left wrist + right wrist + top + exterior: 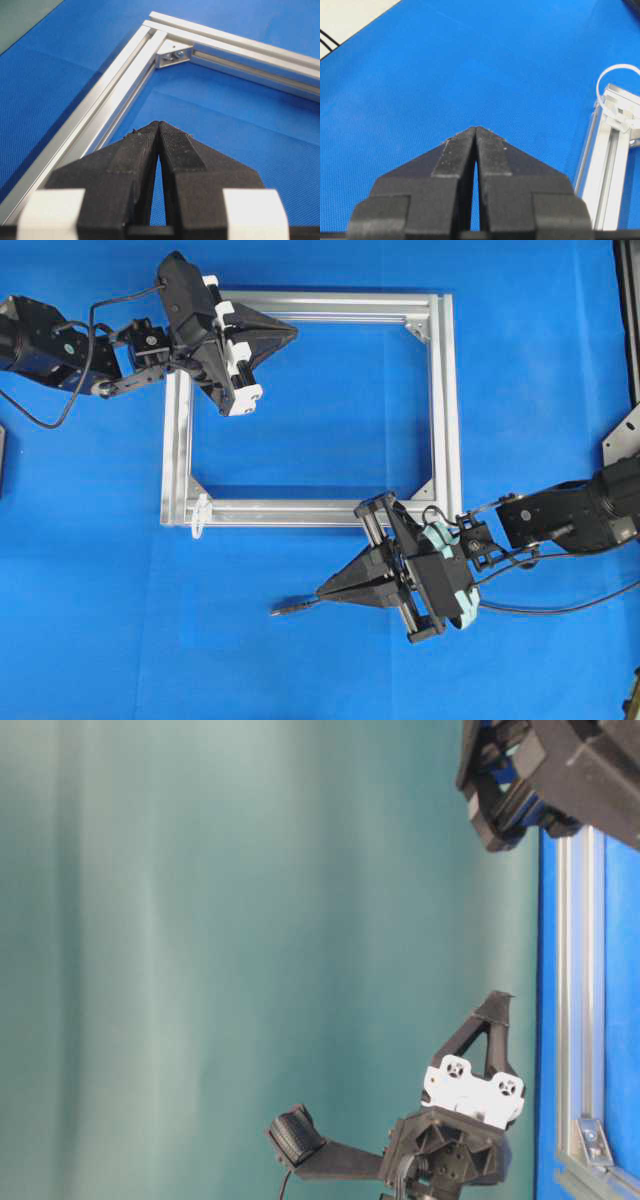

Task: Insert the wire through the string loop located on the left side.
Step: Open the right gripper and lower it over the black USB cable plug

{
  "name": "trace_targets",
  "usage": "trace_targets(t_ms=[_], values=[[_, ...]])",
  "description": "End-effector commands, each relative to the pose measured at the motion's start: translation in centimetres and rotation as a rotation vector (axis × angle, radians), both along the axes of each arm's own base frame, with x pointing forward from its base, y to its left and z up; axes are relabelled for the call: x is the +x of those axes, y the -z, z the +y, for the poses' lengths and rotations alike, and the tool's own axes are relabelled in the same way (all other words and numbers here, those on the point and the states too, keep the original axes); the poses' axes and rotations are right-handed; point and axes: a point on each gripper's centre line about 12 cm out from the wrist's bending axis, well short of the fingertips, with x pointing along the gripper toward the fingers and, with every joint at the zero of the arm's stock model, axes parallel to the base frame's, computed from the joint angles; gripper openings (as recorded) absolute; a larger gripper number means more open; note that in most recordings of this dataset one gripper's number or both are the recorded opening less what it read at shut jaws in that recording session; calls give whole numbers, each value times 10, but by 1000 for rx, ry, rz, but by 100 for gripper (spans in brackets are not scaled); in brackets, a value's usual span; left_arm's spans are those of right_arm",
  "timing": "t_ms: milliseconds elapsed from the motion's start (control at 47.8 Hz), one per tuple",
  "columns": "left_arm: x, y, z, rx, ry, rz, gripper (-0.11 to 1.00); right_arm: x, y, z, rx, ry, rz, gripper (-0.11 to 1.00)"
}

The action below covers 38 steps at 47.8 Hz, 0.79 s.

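Note:
The wire's dark plug (pixel 292 606) lies on the blue cloth, and its thin black cable (pixel 560 608) trails off to the right under my right arm. My right gripper (pixel 321 592) (pixel 476 128) hovers just beside the plug's rear end, pointing left. Its jaws are shut, with nothing showing between the pads. The whitish string loop (pixel 200 516) (pixel 606 74) sticks out at the near left corner of the silver frame (pixel 445 410). My left gripper (pixel 294 333) (pixel 159 123) (pixel 497 999) is shut and empty over the frame's far left corner, far from the loop.
The rectangular aluminium frame (pixel 125 85) (pixel 605 165) lies flat mid-table with corner brackets (pixel 172 54) inside it. Thick black arm cables (pixel 40 420) hang at the left. Open blue cloth lies between the plug and the loop.

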Motion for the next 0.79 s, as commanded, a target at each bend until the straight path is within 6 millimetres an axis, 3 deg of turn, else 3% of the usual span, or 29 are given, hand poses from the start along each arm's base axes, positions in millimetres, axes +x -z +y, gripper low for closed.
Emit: trace_targets(t_ms=[0, 628, 711, 774], values=[[2, -20, -3, 24, 23, -43, 0, -1, -20, 7, 21, -16, -49, 1], [-1, -19, -5, 12, 23, -42, 0, -2, -16, 12, 74, -9, 20, -2], [-1, -19, -5, 12, 23, -41, 0, -2, -16, 12, 84, -6, 27, 5], [-1, -19, -5, 13, 24, -42, 0, -1, -17, 12, 98, -1, 29, 19]])
